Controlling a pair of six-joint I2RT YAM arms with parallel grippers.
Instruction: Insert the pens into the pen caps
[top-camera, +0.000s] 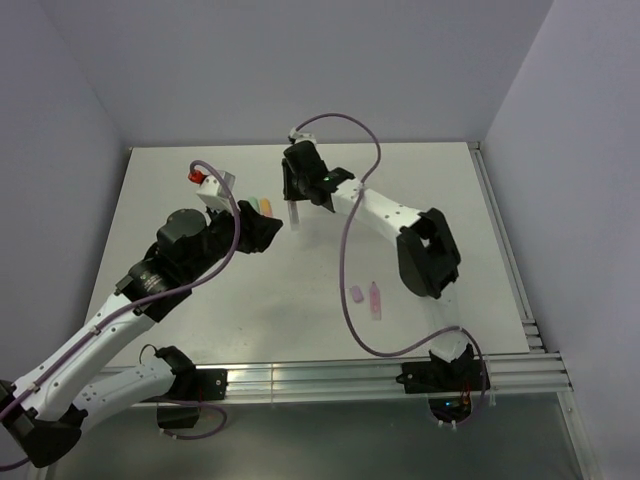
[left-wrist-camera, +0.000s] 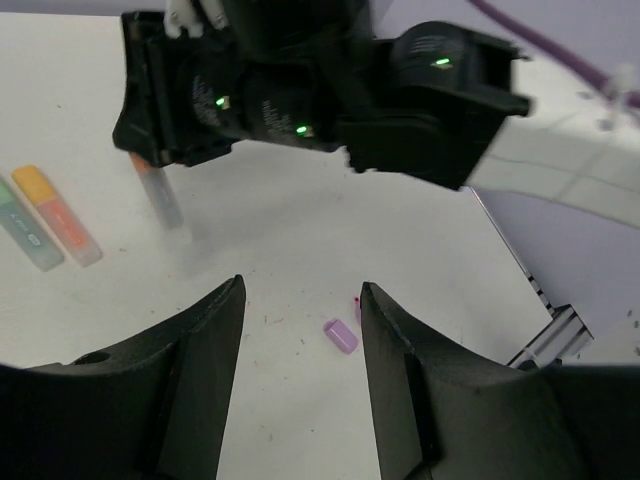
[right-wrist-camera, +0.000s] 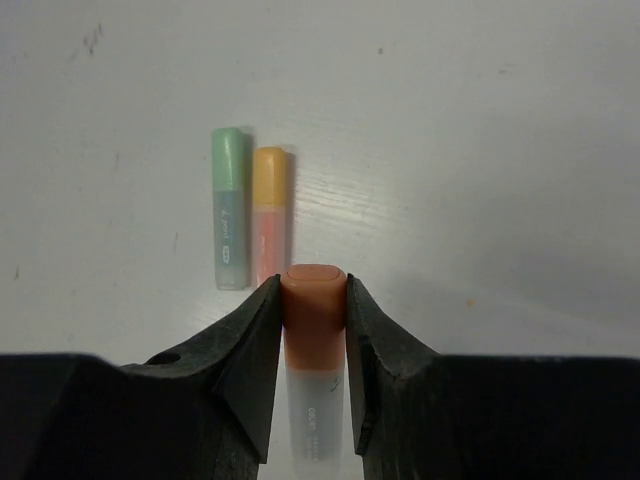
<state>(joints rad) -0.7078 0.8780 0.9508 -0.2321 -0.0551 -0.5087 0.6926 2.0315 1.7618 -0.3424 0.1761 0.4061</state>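
Gripping an orange pen (right-wrist-camera: 315, 330), the right end effector (right-wrist-camera: 313, 290) faces a green pen (right-wrist-camera: 229, 205) and second orange pen (right-wrist-camera: 268, 210) lying beyond it. Unlike the right wrist view, the left shows the purple cap (left-wrist-camera: 340, 336), apart from that held pen, and the released left end effector (left-wrist-camera: 300, 290).

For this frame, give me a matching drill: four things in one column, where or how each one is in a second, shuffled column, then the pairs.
Things:
1. green marker
2. purple cap
3. left gripper
4. right gripper

Place or state:
a. shut on an orange marker
b. lying side by side with a lighter orange marker
c. jaws open, nothing between them
d. lying loose next to a pink marker

Pairs: 1-b, 2-d, 3-c, 4-a
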